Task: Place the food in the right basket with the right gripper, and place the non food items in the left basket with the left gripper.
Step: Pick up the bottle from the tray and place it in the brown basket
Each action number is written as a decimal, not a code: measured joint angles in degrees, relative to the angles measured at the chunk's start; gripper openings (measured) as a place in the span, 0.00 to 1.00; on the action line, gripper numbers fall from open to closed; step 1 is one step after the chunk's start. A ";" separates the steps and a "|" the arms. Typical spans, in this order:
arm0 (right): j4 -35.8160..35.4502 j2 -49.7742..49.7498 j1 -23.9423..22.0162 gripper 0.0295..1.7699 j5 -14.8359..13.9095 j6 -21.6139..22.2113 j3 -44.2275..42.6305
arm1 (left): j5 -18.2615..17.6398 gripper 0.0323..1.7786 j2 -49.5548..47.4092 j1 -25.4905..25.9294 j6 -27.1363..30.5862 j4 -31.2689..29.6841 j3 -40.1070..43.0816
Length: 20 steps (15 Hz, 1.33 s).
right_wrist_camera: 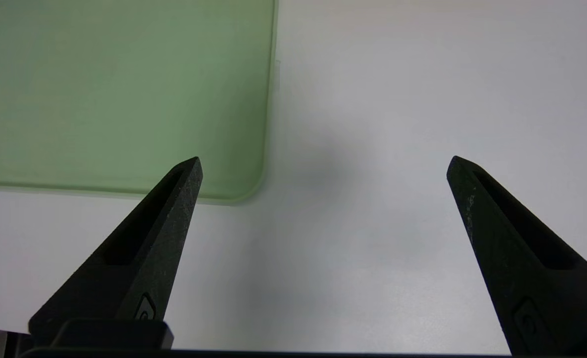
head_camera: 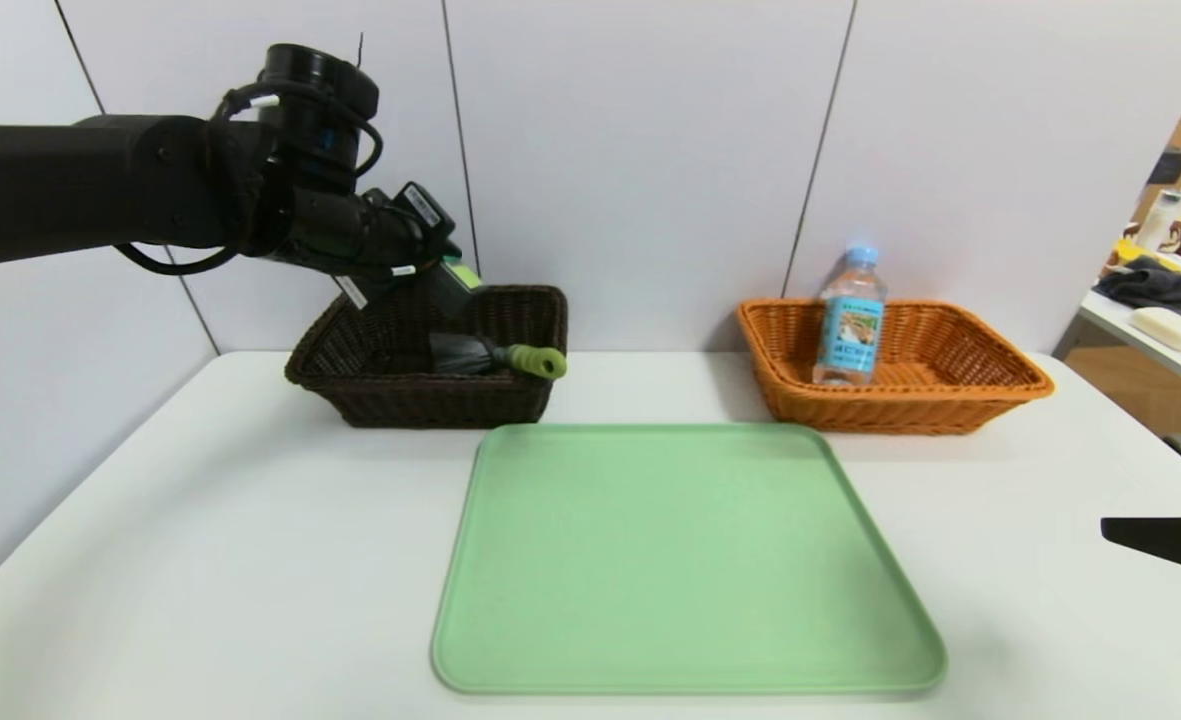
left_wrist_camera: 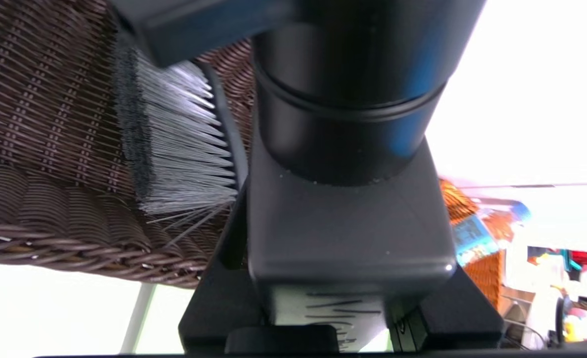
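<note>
Rigidity helps: the squat black pump bottle (left_wrist_camera: 343, 109), pinched at its body by the left gripper (left_wrist_camera: 323, 209) over the left basket (head_camera: 510, 400), looks slick; the right gripper (right_wrist_camera: 323, 164) hangs spread.

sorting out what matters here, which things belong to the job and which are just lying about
Job:
- water bottle, upright in orange basket
- brush in dark basket
- pump bottle, held by left pincer above the dark basket
- right pincer, open, over the table

Lying about:
- green tray
- white table
</note>
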 joint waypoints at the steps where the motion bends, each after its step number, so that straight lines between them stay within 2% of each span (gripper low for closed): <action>1: 0.02 0.00 -0.02 0.96 -0.02 0.00 0.00 | 0.71 0.33 0.77 0.41 -0.69 0.05 -0.02; 13: -0.02 0.06 -0.02 0.96 1.24 -0.01 0.06 | 3.22 0.33 6.81 5.11 -1.60 0.78 -1.60; 18: 0.09 -0.02 -0.02 0.96 1.27 0.05 0.22 | 3.22 0.61 7.14 5.22 -1.62 0.66 -1.77; 20: 0.13 -0.11 -0.02 0.96 1.23 0.10 0.23 | 3.19 0.69 7.17 5.07 -1.57 0.66 -1.77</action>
